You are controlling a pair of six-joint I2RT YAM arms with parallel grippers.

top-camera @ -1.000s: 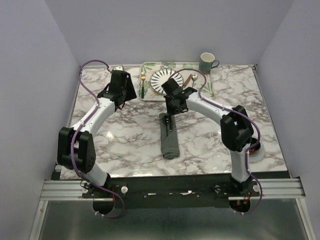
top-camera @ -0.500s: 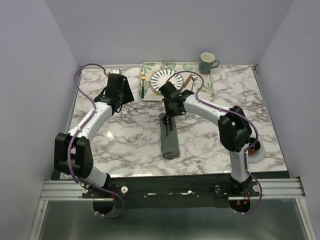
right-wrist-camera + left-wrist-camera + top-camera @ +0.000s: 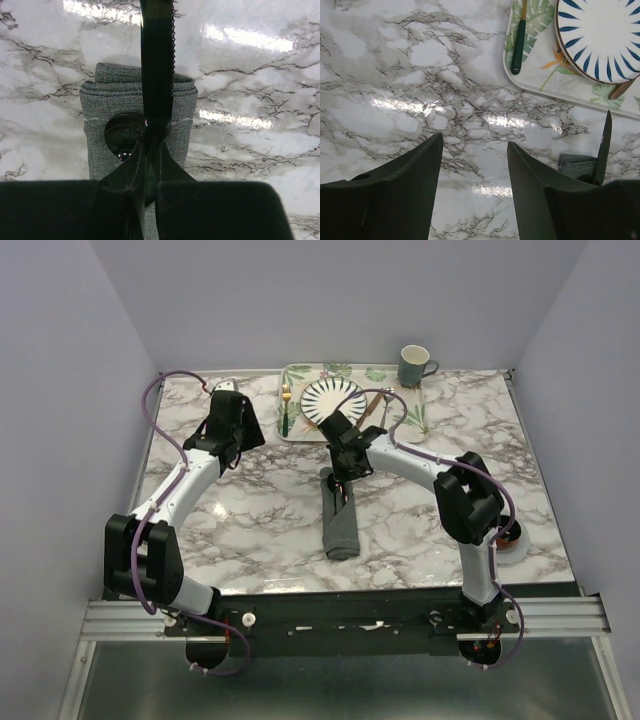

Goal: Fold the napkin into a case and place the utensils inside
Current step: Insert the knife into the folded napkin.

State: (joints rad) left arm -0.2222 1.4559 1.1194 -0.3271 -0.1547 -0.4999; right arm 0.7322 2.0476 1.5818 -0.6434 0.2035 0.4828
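The napkin (image 3: pixel 341 520) lies mid-table as a long narrow dark grey case, its far end (image 3: pixel 107 100) under my right wrist. My right gripper (image 3: pixel 151 145) is shut on the knife (image 3: pixel 157 60). Its serrated blade points away over the case's far end and also shows in the left wrist view (image 3: pixel 604 145). A dark shiny spoon bowl (image 3: pixel 124 135) rests on the cloth just left of the jaws. The fork (image 3: pixel 519 45), with its green handle, lies on the tray (image 3: pixel 535 75) left of the plate. My left gripper (image 3: pixel 475 142) hangs open over bare marble, left of the case.
The striped plate (image 3: pixel 335 397) sits on the leaf-printed tray (image 3: pixel 300 375) at the back, with a brown utensil handle (image 3: pixel 622 90) at the plate's edge. A green mug (image 3: pixel 413 365) stands on the tray's far right corner. A small round white object (image 3: pixel 513 545) lies at the near right.
The left arm has drawn slightly left, its gripper still open. The right gripper, with the knife, has shifted a little nearer and lower over the case's far end.
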